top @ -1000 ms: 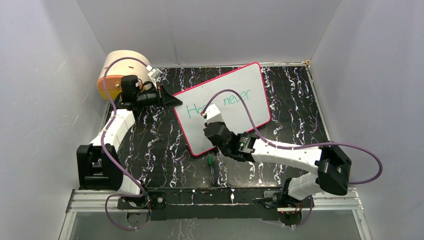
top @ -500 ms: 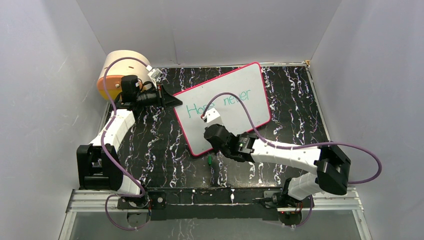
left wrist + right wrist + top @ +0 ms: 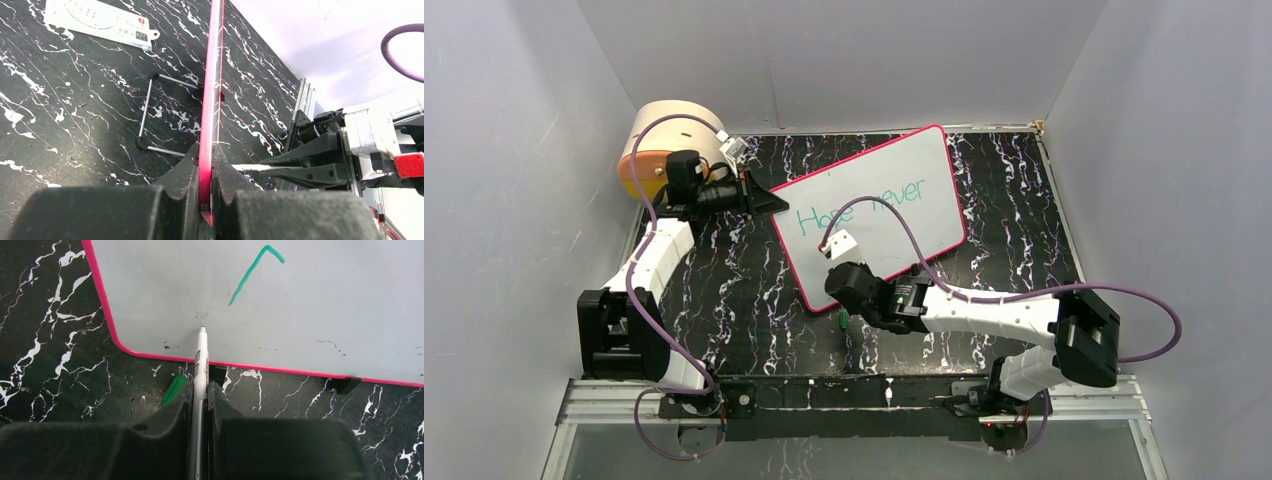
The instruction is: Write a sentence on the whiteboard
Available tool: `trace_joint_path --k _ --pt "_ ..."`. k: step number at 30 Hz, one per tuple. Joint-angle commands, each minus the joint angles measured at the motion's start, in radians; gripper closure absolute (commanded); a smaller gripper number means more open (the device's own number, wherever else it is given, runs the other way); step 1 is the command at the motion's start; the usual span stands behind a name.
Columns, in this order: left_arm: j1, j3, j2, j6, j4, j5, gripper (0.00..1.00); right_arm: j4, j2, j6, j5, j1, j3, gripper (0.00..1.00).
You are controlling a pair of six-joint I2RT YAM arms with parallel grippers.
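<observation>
Lower centre, the right gripper (image 3: 200, 390) pinches a white marker (image 3: 201, 352) between narrow jaws, its tip over the whiteboard (image 3: 929, 220) just inside the pink near rim. A green cap (image 3: 174, 390) lies beside it. Farther up, the teal sentence (image 3: 902, 193) reads "Hope never". At the board's left corner, the left gripper (image 3: 206, 157) clamps the rim.

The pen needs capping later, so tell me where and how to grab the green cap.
Probably pinch the green cap across its narrow width, coming straight down from above: it lies flat on the table beside the whiteboard's near rim, with its long sides exposed.
</observation>
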Motion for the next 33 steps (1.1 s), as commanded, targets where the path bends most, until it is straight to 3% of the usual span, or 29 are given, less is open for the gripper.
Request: trace_joint_path --k 1,7,33 --pt "-0.034 -0.037 0.032 0.104 -0.083 -0.163 1.00 0.067 -0.070 0.010 0.088 0.006 0.007 1.00" --pt "-0.034 -0.037 0.032 0.102 -0.083 -0.164 1.00 0.095 -0.071 0.007 0.156 0.006 -0.009 1.00" --pt "-0.034 -0.036 0.032 0.100 -0.083 -0.160 1.00 0.213 0.002 -0.034 0.160 -0.018 0.004 1.00"
